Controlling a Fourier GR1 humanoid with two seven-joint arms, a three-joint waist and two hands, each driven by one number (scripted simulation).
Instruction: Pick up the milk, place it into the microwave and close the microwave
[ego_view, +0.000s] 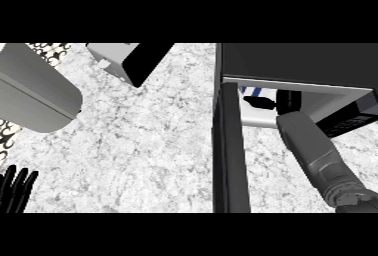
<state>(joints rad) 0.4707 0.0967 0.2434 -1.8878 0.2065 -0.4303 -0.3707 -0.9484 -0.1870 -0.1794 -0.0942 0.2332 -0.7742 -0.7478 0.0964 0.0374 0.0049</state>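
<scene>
I am reaching my right forearm into the microwave (295, 62), whose door (230, 150) is standing wide open, edge-on to me, just left of the cavity. My right hand (284, 101) is inside the opening, dark against the pale interior, and I cannot tell whether its fingers are curled or straight from here. Just left of my hand, inside the cavity near the door's hinge side, I am seeing a sliver of white with blue stripes, which I take to be the milk (253, 91); most of it is hidden, so whether I am gripping it or it is already standing on the microwave floor is beyond what I can make out.

My left hand (16, 189) is resting far to the left of the microwave, at the lower edge of the view, fingers straight and pointing up, holding nothing.

Judging by this, the pick-up is done and the placing is either finishing or just finished. What is left: letting go if I have not yet, drawing my arm out past the door, and swinging that door shut, which has not been started.
</scene>
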